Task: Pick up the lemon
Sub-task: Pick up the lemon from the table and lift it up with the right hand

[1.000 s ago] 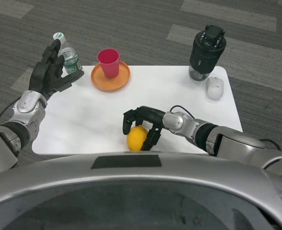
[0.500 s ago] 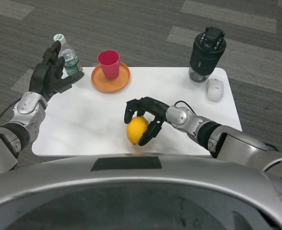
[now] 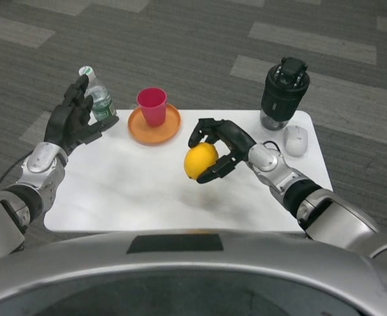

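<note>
My right hand (image 3: pixel 218 149) grips the yellow lemon (image 3: pixel 200 160) from the right and holds it in the air above the middle of the white table (image 3: pixel 134 184). Fingers curl over its top and under its lower side. My left hand (image 3: pixel 72 120) is raised at the table's far left corner with its fingers spread and nothing in it.
An orange plate (image 3: pixel 164 128) with a pink cup (image 3: pixel 153 105) sits at the back. A clear water bottle (image 3: pixel 99 97) stands just behind my left hand. At the back right are a black cylindrical device (image 3: pixel 283 91) and a white mouse (image 3: pixel 296 139).
My right hand has lifted the lemon off the table's near edge and carried it up and towards the middle. The view has also tilted a little. The left hand stays raised.
</note>
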### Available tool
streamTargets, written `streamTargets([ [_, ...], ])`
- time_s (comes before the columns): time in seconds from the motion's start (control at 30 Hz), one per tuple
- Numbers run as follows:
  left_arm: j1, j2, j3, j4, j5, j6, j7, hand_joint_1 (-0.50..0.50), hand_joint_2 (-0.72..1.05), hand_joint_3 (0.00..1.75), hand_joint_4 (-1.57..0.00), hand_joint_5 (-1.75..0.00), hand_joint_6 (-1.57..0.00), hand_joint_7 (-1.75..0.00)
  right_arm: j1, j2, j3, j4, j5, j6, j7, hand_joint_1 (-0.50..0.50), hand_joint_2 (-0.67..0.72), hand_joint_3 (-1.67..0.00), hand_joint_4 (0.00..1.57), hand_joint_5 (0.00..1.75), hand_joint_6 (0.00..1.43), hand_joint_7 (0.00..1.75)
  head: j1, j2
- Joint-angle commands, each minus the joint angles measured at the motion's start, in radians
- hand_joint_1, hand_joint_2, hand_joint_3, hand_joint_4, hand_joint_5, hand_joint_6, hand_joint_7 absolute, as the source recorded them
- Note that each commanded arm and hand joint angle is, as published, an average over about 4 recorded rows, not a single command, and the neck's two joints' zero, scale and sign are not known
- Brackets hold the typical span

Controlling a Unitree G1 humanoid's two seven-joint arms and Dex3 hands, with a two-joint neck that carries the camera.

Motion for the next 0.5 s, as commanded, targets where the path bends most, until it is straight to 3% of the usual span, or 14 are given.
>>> streamTargets([
  [0.03,-0.022,0.001,0.012,-0.002,-0.005,0.0,0.002,0.5,0.78,0.04,0.0,0.0,0.0,0.0,0.019,-0.005,-0.106,-0.022,0.004,-0.016,-0.003,0.29,-0.41,-0.48,1.06,1.75,1.14,1.54,-0.005,0.024],
  [0.3,-0.022,0.0,0.026,-0.009,-0.004,-0.003,-0.001,0.5,0.78,0.09,0.0,0.0,0.0,0.0,0.049,-0.004,-0.247,-0.061,0.002,-0.023,-0.005,0.33,-0.41,-0.48,1.01,1.75,1.12,1.54,-0.026,0.089],
  [0.5,-0.022,-0.002,0.041,-0.018,-0.003,-0.006,-0.002,0.5,0.78,0.09,0.0,0.0,0.0,0.0,0.057,-0.001,-0.305,-0.074,0.002,-0.035,-0.006,0.33,-0.41,-0.48,1.0,1.75,1.11,1.54,-0.043,0.115],
])
